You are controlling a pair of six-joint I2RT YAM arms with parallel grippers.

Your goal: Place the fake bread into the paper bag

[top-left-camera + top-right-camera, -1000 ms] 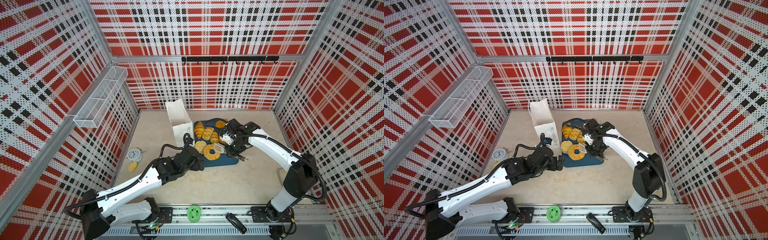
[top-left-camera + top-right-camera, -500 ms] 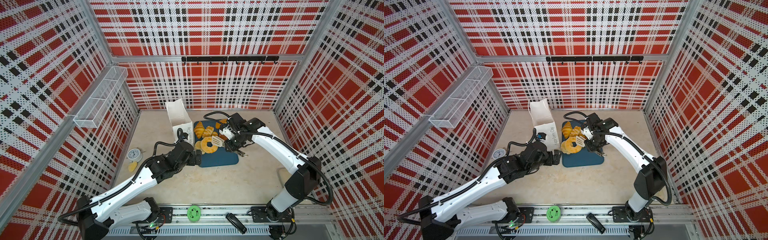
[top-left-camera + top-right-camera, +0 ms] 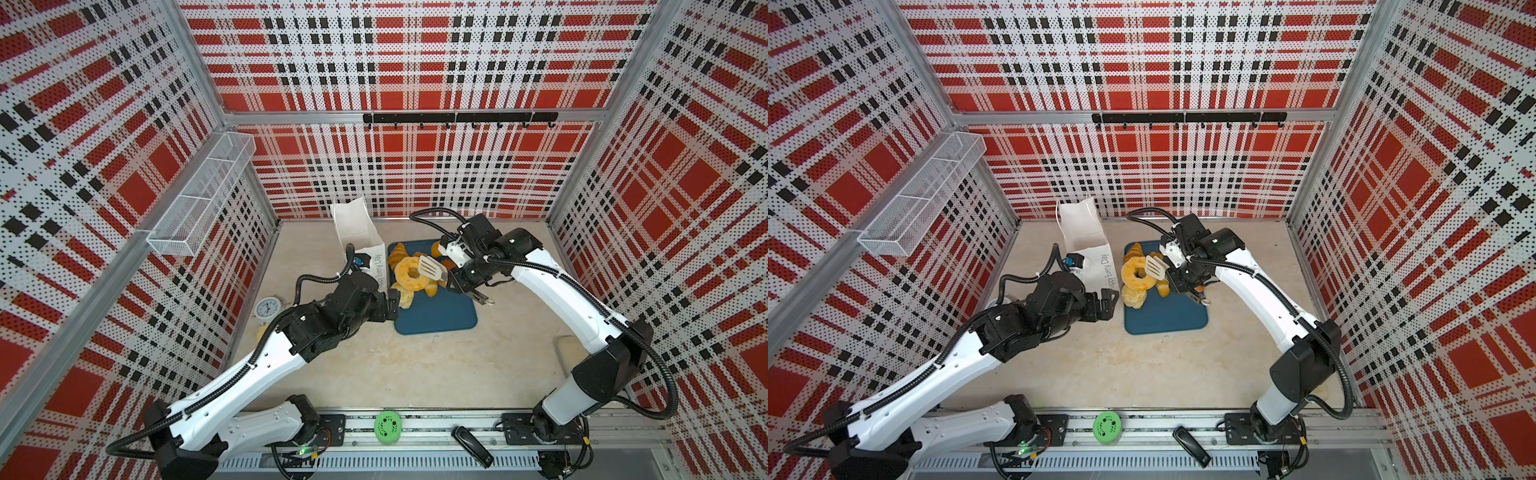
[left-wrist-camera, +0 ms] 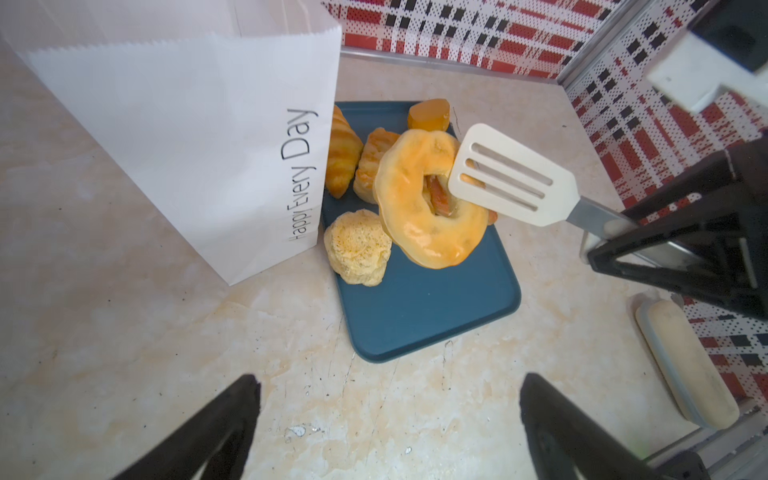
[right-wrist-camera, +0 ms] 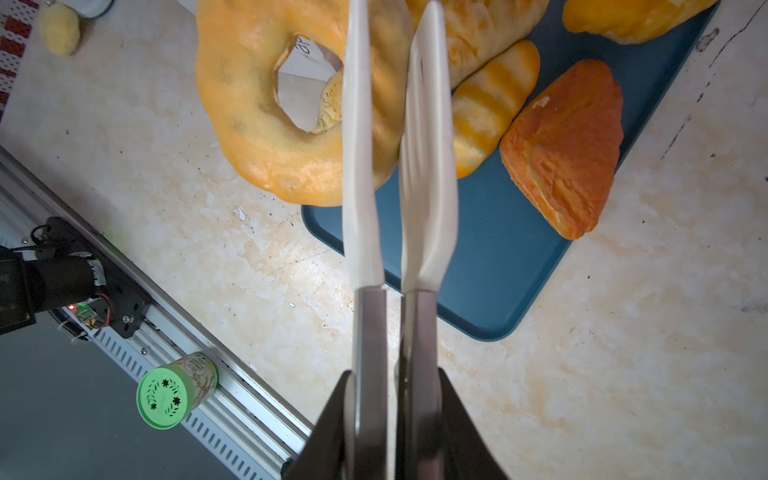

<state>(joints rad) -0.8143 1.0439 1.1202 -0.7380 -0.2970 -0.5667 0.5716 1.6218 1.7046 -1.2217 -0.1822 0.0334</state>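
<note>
My right gripper (image 5: 395,382) is shut on the metal handles of white slotted tongs (image 5: 395,166). The tongs pinch a golden ring doughnut (image 3: 409,273) and hold it tilted above the dark-teal tray (image 3: 436,316), close to the paper bag (image 3: 357,232). The white bag stands upright at the tray's left edge, lettering toward the tray (image 4: 415,316). On the tray lie a pale crumbly bun (image 4: 357,249), a croissant (image 4: 343,158), a striped loaf (image 5: 486,112) and a reddish triangular pastry (image 5: 565,153). My left gripper (image 4: 386,386) is open over bare table beside the bag's base (image 3: 1111,301).
A small clock (image 3: 266,309) and a yellow ball (image 3: 262,332) lie by the left wall. A wire basket (image 3: 199,208) hangs on that wall. A green can (image 3: 387,426) sits on the front rail. A pale lidded container (image 4: 685,365) lies at the right.
The tongs have lifted the doughnut off the tray and carried it left toward the bag. My left arm has risen a little beside the bag, still open.
</note>
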